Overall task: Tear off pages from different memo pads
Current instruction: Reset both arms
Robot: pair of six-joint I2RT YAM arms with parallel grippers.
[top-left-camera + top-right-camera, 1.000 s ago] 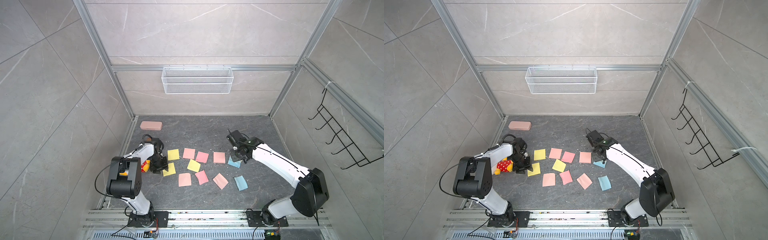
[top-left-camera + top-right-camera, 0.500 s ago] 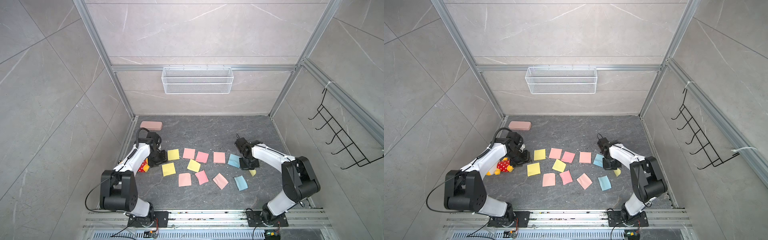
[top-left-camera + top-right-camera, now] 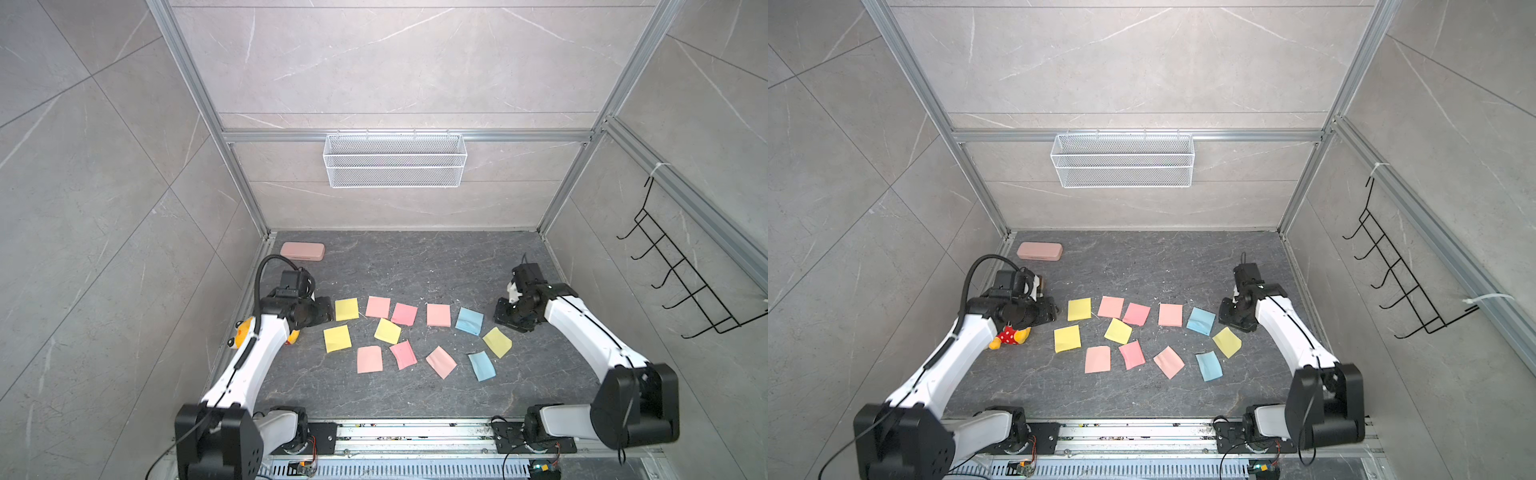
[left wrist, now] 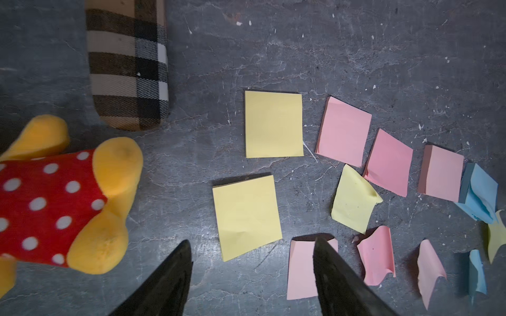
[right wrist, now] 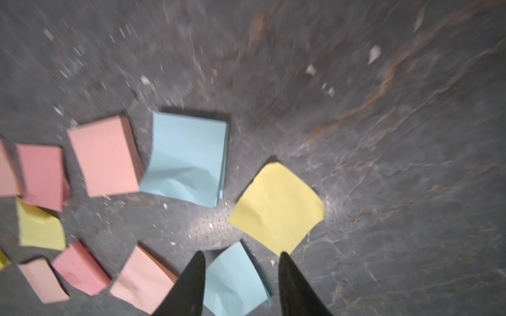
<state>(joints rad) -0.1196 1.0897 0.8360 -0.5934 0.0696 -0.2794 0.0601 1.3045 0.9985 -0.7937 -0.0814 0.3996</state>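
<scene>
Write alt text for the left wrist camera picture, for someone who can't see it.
The left gripper hangs open above a dark stone table scattered with yellow, pink and blue memo pads and curled loose pages. A red polka-dot plush toy and a plaid case lie beside them.

left gripper [image 4: 252, 240] with jaws spread wide over a dark, veined stone table [image 4: 356, 54]. one fingertip [image 4: 320, 247] overlaps a flat pink page [image 4: 299, 273] in this view. farther out lie yellow, pink and blue memo pads [image 4: 440, 176] among curled loose pages [image 4: 353, 199]. a plaid pouch [image 4: 128, 63] and a red polka-dot plush toy [image 4: 49, 208] with orange limbs lie close together, apart from the paper.
</scene>
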